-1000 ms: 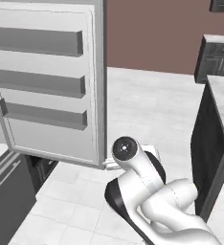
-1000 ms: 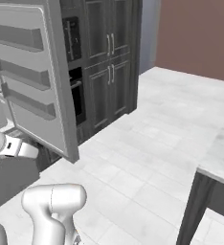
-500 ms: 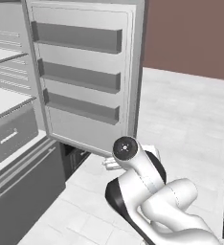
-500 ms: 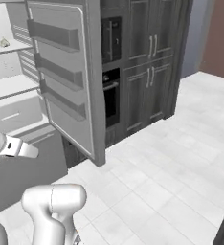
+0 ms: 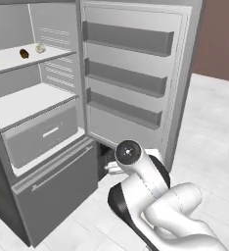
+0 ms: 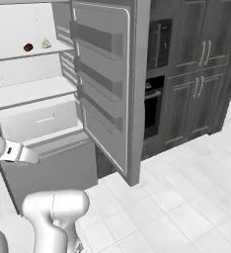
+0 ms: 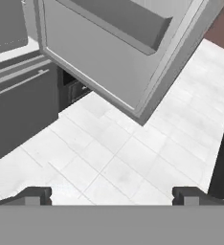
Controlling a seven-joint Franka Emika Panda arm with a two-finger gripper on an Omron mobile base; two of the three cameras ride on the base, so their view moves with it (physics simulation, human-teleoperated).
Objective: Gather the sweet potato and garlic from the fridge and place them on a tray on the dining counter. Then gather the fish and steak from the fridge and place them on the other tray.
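Before the fridge (image 5: 48,127), the base has swung round to face its open shelves; fingers (image 7: 33,195) spread, empty, ready for reaching.

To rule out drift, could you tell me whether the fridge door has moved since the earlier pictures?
No. The fridge door stays equally open against the fridge's shelf; the whole view shifted, so the camera moved.

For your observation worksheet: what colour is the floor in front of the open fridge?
White tiles, floor, clearest in the hand view.
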